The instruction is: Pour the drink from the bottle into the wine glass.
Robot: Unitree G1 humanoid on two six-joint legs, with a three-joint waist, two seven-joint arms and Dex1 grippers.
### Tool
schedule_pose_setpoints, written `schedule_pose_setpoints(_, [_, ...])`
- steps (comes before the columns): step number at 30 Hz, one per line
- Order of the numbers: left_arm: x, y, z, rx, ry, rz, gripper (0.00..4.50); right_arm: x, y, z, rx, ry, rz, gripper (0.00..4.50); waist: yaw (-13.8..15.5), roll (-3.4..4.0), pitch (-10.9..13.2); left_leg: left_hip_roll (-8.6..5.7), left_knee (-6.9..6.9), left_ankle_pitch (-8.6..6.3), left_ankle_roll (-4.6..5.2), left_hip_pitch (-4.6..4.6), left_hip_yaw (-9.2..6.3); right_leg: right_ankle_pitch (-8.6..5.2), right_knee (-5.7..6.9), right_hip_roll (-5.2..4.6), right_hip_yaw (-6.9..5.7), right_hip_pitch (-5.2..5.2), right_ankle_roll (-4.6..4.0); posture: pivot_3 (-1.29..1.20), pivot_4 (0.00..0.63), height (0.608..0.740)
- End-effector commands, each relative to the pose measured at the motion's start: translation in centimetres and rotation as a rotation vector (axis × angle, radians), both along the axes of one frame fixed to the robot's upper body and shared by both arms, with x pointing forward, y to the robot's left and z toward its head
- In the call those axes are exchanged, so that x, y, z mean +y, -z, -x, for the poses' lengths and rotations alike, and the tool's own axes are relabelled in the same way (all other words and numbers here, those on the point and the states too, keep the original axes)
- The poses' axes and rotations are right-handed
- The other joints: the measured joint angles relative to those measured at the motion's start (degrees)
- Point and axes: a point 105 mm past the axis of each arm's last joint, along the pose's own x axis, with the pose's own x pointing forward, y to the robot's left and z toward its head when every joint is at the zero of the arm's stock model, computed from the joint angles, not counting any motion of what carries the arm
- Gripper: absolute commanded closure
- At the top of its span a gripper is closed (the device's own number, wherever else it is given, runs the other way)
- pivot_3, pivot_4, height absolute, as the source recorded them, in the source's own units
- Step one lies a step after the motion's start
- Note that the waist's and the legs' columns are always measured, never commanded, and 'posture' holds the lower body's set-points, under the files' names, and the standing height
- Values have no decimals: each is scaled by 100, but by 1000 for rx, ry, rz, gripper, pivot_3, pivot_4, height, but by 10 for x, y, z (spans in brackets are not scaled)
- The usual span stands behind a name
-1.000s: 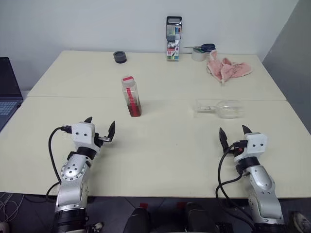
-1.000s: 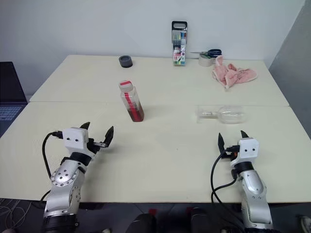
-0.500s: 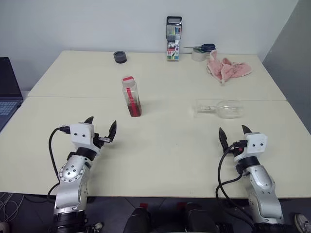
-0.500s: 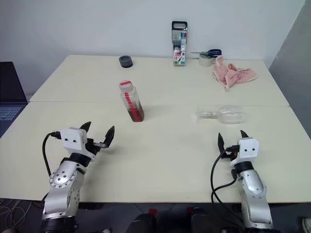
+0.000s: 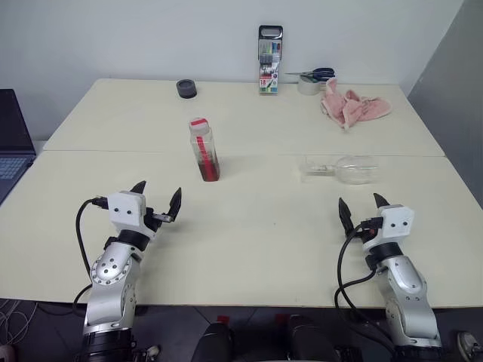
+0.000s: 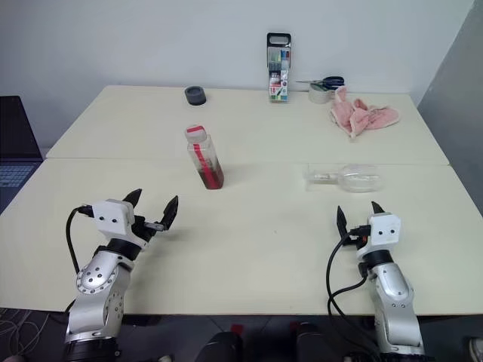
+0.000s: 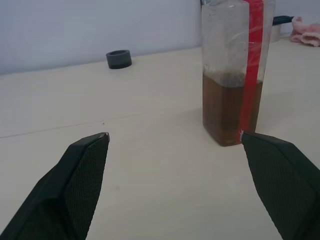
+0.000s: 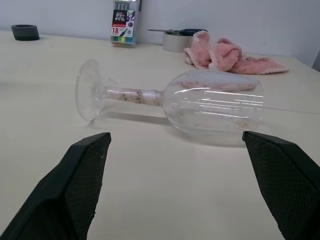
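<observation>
Still, nothing is changing: both pincers, left (image 5: 156,202) and right (image 5: 360,211), are staying wide and empty, the glass (image 8: 175,99) lying toppled right of the bottle (image 5: 204,150).

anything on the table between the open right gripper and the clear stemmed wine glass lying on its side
Nothing: in the right wrist view, only bare cream table lies between the open right gripper and the clear stemmed wine glass on its side.

Marker-pen case (image 5: 269,60) upright at table's (image 5: 249,234) far edge, pink cloth (image 5: 353,107) (crumpled), scissors (image 5: 313,74), black ring (image 5: 186,88)
</observation>
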Motion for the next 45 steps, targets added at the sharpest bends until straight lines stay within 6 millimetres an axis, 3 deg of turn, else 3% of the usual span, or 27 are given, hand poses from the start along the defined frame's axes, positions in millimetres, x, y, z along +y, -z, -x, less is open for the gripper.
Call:
schedule_pose_setpoints(1, [-1,-9,1,-37,27,25,17,4,-20,1,-76,-33,32,0,0,0,0,0,0,0,0,0,0,0,0,0,0,0,0,0,150,740])
schedule_pose_setpoints(6, [-3,-9,-3,-24,31,42,17,10,-25,2,-83,-104,52,0,-1,0,0,0,0,0,0,0,0,0,0,0,0,0,0,0,150,740])
schedule_pose_setpoints(10, [-8,-7,-17,38,-53,1,17,43,-35,14,-59,-372,81,0,-2,0,0,-1,3,0,1,0,-2,0,0,1,-2,1,0,0,150,740])
schedule_pose_setpoints(13, [-27,-17,-28,33,-15,-3,17,56,-52,21,-28,-536,72,0,0,-1,0,-3,8,0,1,-2,-8,0,0,1,-6,6,0,0,150,740])
schedule_pose_setpoints(18, [-50,-33,-43,5,21,6,17,64,-72,27,5,-667,106,0,9,-3,0,-4,16,0,1,-4,-10,1,-1,1,-9,9,2,0,150,740])
schedule_pose_setpoints(23, [-60,-43,-53,-9,44,60,17,64,-78,29,21,-699,135,0,7,-4,0,-4,16,0,1,-5,-7,1,-2,0,-7,9,2,0,150,740])
schedule_pose_setpoints(45, [-81,-41,-87,3,-1,-6,17,77,-90,40,62,-860,174,0,14,-8,2,-8,27,0,0,-10,-7,3,-2,-1,-7,9,6,0,150,740])
